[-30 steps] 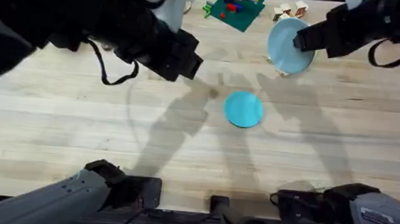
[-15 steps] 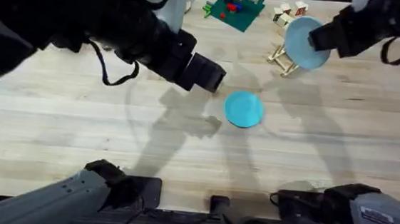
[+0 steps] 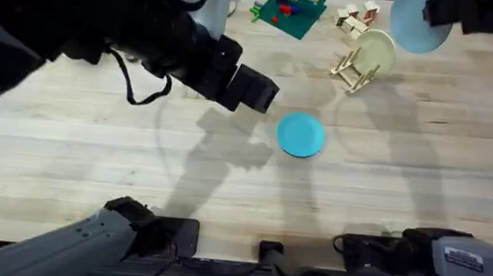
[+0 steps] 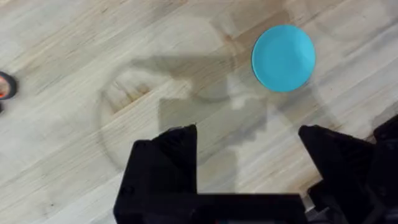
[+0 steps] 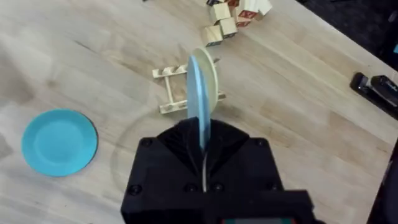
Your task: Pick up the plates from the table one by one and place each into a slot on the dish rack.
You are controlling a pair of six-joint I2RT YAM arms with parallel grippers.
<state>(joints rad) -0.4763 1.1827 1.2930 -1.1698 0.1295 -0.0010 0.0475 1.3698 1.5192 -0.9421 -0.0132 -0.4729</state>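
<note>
Rack (image 3: 351, 71) holding a cream plate (image 3: 376, 49), right gripper (image 5: 203, 152) clamping pale blue plate (image 3: 413, 21) above, turquoise plate (image 3: 301, 133) on table (image 3: 95, 161), left gripper (image 4: 247, 149) wide open, empty.

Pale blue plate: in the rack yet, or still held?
Held. The right gripper grips the pale blue plate edge-on, above the dish rack, which holds a cream plate.

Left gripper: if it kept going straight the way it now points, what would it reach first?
Probably bare table. The open left gripper points down at wood; the turquoise plate lies ahead and off to one side, so the gripper likely misses it, though depth is unclear.
</note>
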